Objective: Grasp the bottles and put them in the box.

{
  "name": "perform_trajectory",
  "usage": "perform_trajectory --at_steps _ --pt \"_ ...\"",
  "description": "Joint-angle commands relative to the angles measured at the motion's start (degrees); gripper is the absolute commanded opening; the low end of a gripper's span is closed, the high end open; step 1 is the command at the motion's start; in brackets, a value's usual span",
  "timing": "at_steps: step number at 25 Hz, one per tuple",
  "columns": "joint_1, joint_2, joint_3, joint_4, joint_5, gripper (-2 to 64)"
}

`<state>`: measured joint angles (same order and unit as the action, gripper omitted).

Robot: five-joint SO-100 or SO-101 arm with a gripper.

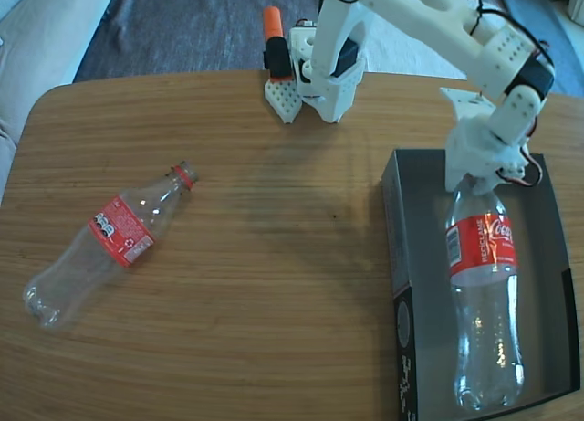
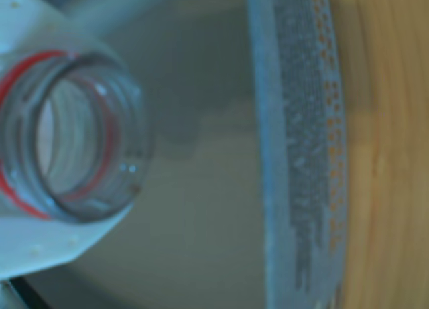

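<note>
While our gripper (image 1: 478, 179) pinches 1 Coca-Cola bottle's (image 1: 484, 293) neck inside the box (image 1: 394, 257), releasing carelessly could roll it toward 9 o'clock.

A round-cornered wooden table (image 1: 274, 284) is seen from above. Near its left edge, one bottle (image 1: 109, 246) is laid on its side, tilted, its open neck pointed up and right towards the table's middle, its base towards the near-left corner. At the right edge the box (image 1: 394, 257) is set, open, dark inside. A second bottle (image 1: 484, 302) is laid lengthwise in it, base towards the near edge, neck towards the far edge. The neck is covered by the white gripper (image 1: 479, 179), which is lowered into the far end of the box; its jaws are closed on the neck. The arm's base (image 1: 328, 74) is fixed at the far edge, with an orange-topped part (image 1: 274, 37) beside it.
</note>
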<state>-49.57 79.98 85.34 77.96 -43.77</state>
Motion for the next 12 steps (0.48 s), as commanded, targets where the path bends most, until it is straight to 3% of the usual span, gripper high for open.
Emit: perform_trajectory --at_steps 1,12 --pt "-0.09 -0.18 -4.48 -1.85 -0.18 -0.3" --pt "2.55 -4.13 -5.54 -2.46 -0.35 -0.3"
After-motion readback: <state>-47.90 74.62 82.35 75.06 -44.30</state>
